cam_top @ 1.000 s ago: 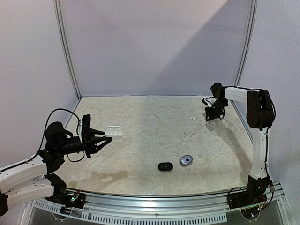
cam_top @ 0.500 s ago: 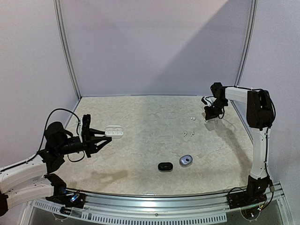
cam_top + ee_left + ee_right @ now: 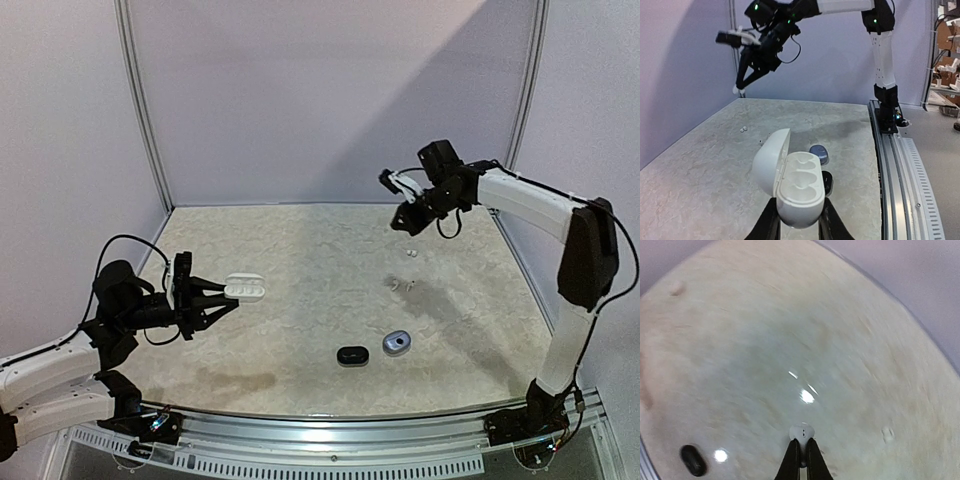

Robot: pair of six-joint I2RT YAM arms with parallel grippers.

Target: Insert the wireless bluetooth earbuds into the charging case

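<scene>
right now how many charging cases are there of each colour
white case: 1
black case: 1
silvery-blue case: 1
total: 3

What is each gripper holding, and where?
Left gripper: open white charging case, by its base's near end. Right gripper: white earbud, by its lower end.
</scene>
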